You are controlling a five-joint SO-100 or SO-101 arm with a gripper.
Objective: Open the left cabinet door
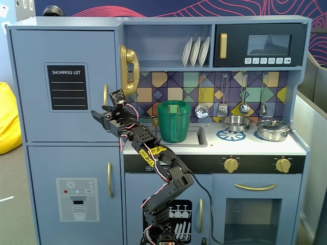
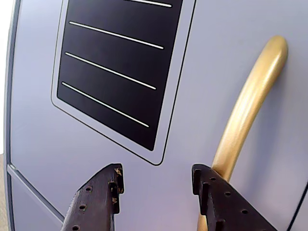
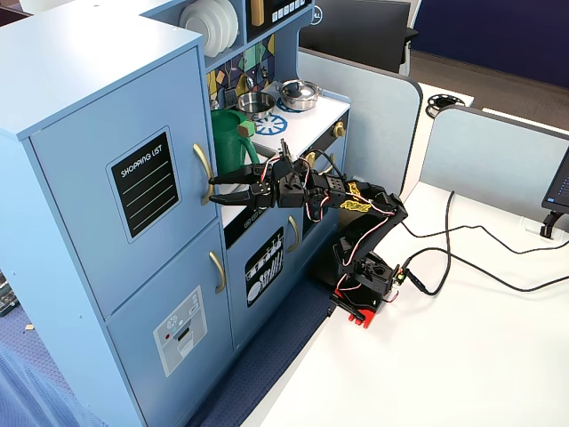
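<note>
In a fixed view from the front, the arm reaches up and leftward, its end effector against the lower right of the left cabinet door, just below the gold handle. A green jug sits in the sink behind it.

In the wrist view, the end effector is parted and empty; the handle lies beside the right-hand finger, and the chalkboard panel sits above.

In the side fixed view, the arm's base stands on a white bench, with grey dividers behind it; the door is shut.
</note>
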